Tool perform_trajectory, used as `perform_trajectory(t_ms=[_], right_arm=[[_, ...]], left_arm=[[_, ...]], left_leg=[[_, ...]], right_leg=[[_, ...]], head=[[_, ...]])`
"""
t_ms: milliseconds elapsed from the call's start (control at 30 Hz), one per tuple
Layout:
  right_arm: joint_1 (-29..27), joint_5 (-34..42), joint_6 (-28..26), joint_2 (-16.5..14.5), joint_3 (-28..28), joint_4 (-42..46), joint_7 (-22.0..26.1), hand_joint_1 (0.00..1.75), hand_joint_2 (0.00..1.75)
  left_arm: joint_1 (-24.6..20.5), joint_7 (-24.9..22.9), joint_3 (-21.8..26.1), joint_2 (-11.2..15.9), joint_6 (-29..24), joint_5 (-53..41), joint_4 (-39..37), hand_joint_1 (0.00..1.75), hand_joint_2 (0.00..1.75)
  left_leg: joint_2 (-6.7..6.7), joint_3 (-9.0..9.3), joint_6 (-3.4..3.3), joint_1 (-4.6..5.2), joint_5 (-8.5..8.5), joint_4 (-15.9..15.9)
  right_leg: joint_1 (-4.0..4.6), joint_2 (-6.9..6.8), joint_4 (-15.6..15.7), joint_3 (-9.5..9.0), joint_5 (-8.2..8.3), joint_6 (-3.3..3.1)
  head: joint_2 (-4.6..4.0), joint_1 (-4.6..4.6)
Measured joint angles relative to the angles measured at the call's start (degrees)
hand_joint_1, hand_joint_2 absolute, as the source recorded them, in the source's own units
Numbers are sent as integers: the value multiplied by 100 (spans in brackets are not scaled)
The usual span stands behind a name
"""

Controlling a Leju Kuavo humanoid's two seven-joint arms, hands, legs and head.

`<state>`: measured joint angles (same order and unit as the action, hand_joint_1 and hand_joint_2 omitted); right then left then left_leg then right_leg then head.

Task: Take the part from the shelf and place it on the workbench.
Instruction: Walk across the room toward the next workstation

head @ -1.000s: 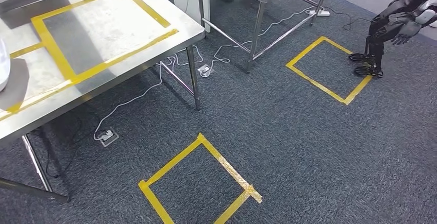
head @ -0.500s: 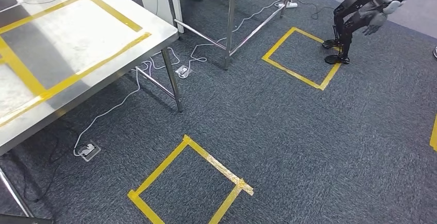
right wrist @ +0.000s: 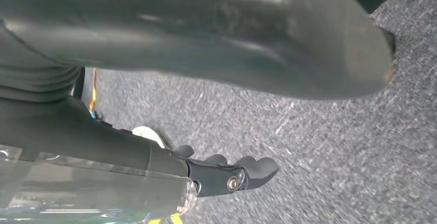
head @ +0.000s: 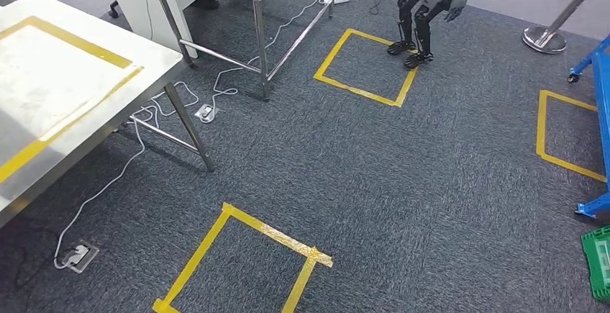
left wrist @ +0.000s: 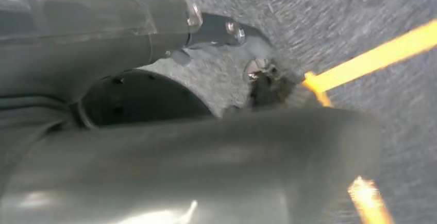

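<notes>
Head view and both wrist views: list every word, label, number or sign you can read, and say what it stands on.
None can be read.
The steel workbench carries yellow tape lines, no lettering.
The carpet's yellow tape squares are blank outlines.
The green crate and blue frame show no legible label.
The other robot is too small for any marking.
Both wrist views are blurred and show no text.

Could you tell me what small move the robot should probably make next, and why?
Probably turn a little further to its right. The head view shows mostly carpet and taped squares, with the workbench at the left and only a blue frame and green crate at the right edge. Neither the left hand nor the right hand seems to hold a part.
</notes>
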<state>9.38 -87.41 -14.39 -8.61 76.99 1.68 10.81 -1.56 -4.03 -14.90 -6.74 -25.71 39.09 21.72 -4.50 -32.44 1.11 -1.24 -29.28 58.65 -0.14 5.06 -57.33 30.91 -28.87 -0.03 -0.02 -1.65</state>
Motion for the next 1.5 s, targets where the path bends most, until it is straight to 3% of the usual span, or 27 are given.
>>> perform_trajectory(t_ms=[67, 133, 233, 267, 300, 333, 433, 500, 567, 600, 667, 700, 767, 800, 833, 867, 933, 1000, 1067, 1133, 1167, 1233, 1300, 1333, 1367, 1433, 1500], right_arm=[[-2, 1, 12, -3, 11, 0, 19, 0, 0], [1, 1, 8, -4, 38, 0, 34, 0, 0], [28, 1, -40, -2, 84, 0, 34, 0, 0], [27, 1, -59, -1, 94, 0, 33, 0, 0], [14, 1, -76, 0, 99, 0, 30, 0, 0], [-6, 1, -89, 2, 105, 0, 26, 0, 0], [-28, 1, -109, 16, 133, 0, 19, 0, 0], [-9, 1, -131, 30, 145, 0, 19, 0, 0], [-17, 1, -164, 43, 172, 0, 20, 0, 0], [-29, 0, -174, 51, 194, 1, 19, 0, 0], [-34, 0, -186, 69, 231, 3, 8, 0, 0], [-35, 0, -187, 78, 240, 5, 2, 0, 0], [-41, 5, -185, 87, 258, 8, -5, 0, 0], [-49, 8, -177, 87, 275, 8, -5, 0, 0], [-57, 11, -162, 87, 300, 9, -5, 0, 0], [-63, 13, -139, 87, 325, 9, -5, 0, 0], [-64, 9, -84, 86, 353, 12, -35, 0, 0], [-55, 4, -32, 85, 355, 15, -131, 0, 0], [-55, 2, 12, 86, 355, 16, -266, 0, 0], [-64, 1, 50, 87, 355, 17, -383, 0, 0], [-63, 1, 71, 88, 354, 17, -420, 0, 0], [-58, 1, 108, 87, 350, 19, -421, 0, 0], [-75, 1, 121, 87, 349, 22, -346, 0, 0], [-95, 2, 115, 88, 349, 24, -292, 0, 0], [-116, 3, 106, 89, 349, 25, -230, 0, 0], [-136, 5, 84, 91, 349, 27, -102, 0, 0], [-119, 9, 68, 92, 349, 28, 37, 0, 0]], left_arm=[[-20, -209, -328, 3, 121, -32, -105, 0, 0], [-32, -349, -600, 9, 199, -80, -178, 0, 0], [-42, -391, -952, 26, 269, -184, -267, 0, 0], [-45, -384, -1057, 31, 280, -207, -295, 0, 0], [-50, -375, -1157, 35, 286, -222, -319, 0, 0], [-58, -368, -1249, 38, 290, -231, -338, 0, 0], [-88, -355, -1482, 37, 304, -239, -373, 0, 0], [-102, -350, -1626, 36, 323, -274, -395, 0, 0], [-117, -375, -1790, 37, 338, -355, -417, 0, 0], [-127, -409, -1872, 39, 338, -399, -425, 0, 0], [-143, -486, -2016, 48, 330, -460, -439, 0, 0], [-146, -510, -2070, 55, 327, -469, -449, 0, 0], [-144, -542, -2175, 72, 333, -465, -473, 0, 0], [-142, -572, -2232, 80, 343, -470, -487, 0, 0], [-141, -627, -2293, 88, 356, -486, -501, 0, 0], [-143, -709, -2354, 96, 366, -504, -511, 0, 0], [-151, -913, -2471, 108, 395, -534, -533, 0, 0], [-162, -1050, -2576, 105, 440, -536, -551, 0, 0], [-168, -1056, -2674, 92, 480, -532, -566, 0, 0], [-169, -923, -2760, 72, 506, -498, -579, 0, 0], [-169, -821, -2799, 60, 522, -475, -585, 0, 0], [-168, -655, -2868, 40, 569, -448, -601, 0, 0], [-170, -603, -2939, 19, 618, -451, -625, 0, 0], [-174, -608, -2975, 8, 633, -458, -638, 0, 0], [-181, -620, -3010, -4, 644, -470, -649, 0, 0], [-196, -644, -3073, -19, 652, -514, -667, 0, 0], [-207, -638, -3144, -25, 652, -561, -685, 0, 0]], left_leg=[[123, 39, -75, 22, -10, -25], [267, 71, -145, 28, -13, -47], [519, 83, -214, 65, -39, -54], [597, 86, -223, 79, -50, -54], [666, 92, -227, 91, -60, -53], [721, 106, -227, 101, -71, -53], [845, 156, -207, 130, -109, -54], [919, 167, -163, 140, -123, -59], [991, 193, -103, 134, -138, -75], [913, 204, -72, 125, -180, -50], [623, 80, -19, 107, -419, 285], [472, -74, -2, 98, -601, 626], [410, -444, 22, 86, -872, 1332], [414, -552, 30, 82, -865, 1490], [413, -555, 33, 78, -728, 1419], [382, -452, 31, 73, -496, 1134], [144, -138, 12, 51, -81, 379], [-41, 44, -25, 36, 13, -13], [37, 87, -80, 47, -17, -69], [186, 125, -142, 46, -14, -109], [274, 145, -171, 40, -15, -129], [461, 166, -213, 51, -40, -136], [628, 178, -224, 62, -67, -136], [685, 188, -219, 63, -79, -135], [733, 204, -209, 64, -93, -135], [806, 244, -177, 74, -125, -133], [860, 263, -128, 95, -153, -125]], right_leg=[[-32, 93, -17, 21, -12, 56], [-32, -59, -244, 120, -164, 105], [-27, -421, -1317, 643, -685, 151], [-28, -458, -1606, 787, -771, 153], [-27, -476, -1697, 834, -744, 146], [-25, -492, -1545, 760, -599, 127], [36, -730, -411, 205, -68, 2], [94, -861, -81, 60, -31, -59], [102, -787, -23, 44, -16, -96], [91, -741, 19, 21, 6, -119], [55, -653, 101, -29, 58, -170], [54, -607, 114, -32, 67, -184], [55, -489, 112, -30, 69, -196], [56, -425, 107, -32, 66, -195], [54, -357, 98, -37, 60, -189], [48, -289, 85, -44, 49, -176], [40, -167, 42, -45, 12, -130], [31, -57, 4, -12, -11, -70], [8, 66, 0, 22, -6, -7], [7, -24, -121, 84, -98, 54], [12, -146, -330, 181, -228, 84], [8, -398, -1085, 549, -604, 137], [-15, -469, -1658, 842, -769, 172], [-26, -485, -1631, 836, -678, 177], [-34, -507, -1397, 725, -498, 173], [-20, -649, -604, 334, -111, 139], [16, -782, -110, 99, 20, 81]], head=[[0, 18], [0, 57], [0, 185], [1, 200], [1, 205], [1, 212], [0, 236], [0, 248], [0, 259], [0, 259], [1, 237], [1, 206], [0, 151], [0, 135], [0, 125], [0, 116], [0, 92], [0, 89], [0, 108], [0, 138], [0, 171], [0, 248], [0, 282], [0, 291], [0, 298], [0, 321], [0, 337]])
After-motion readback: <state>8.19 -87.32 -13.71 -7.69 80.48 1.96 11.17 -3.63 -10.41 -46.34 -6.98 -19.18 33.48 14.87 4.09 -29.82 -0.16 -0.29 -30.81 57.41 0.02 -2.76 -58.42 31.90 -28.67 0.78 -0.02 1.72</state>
